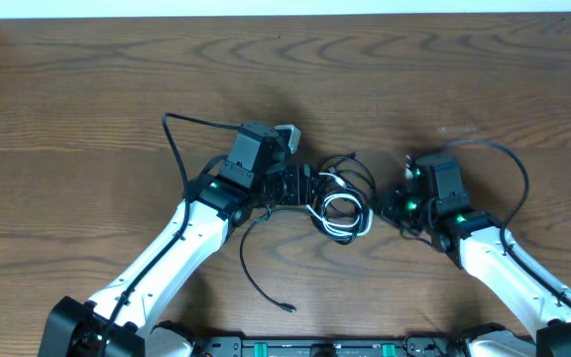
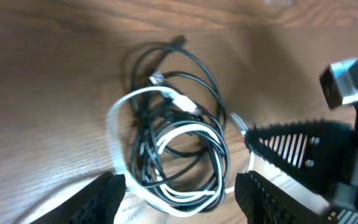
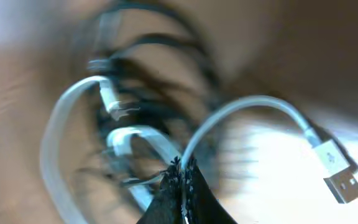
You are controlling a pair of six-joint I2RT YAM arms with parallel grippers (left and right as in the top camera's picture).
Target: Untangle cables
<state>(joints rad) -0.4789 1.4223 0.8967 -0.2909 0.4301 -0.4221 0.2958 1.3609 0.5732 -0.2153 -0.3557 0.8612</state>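
You are early in the job: the cables (image 1: 343,201) lie in 1 tangled heap on the table (image 1: 87,79), between your 2 arms, and no strand lies fully apart from the rest. Your right gripper (image 3: 180,173) is pinched closed on the white cable (image 3: 241,109), gripping it a short way back from its USB plug (image 3: 339,179), which hangs free of the knot. That looks like the first strand being drawn out. Your left gripper (image 2: 179,186) has its fingers spread, 1 on each side of the near edge of the heap, holding nothing. What is left, as I judge it, is nearly everything: the white loops run through the black cords (image 2: 210,81) in several places. Count: 1 heap, 1 white cable as far as I can tell, and at least 2 black cords, though the overlapping coils hide the exact number. 1 black cord tail (image 1: 254,276) trails out toward you, ending in a small plug.
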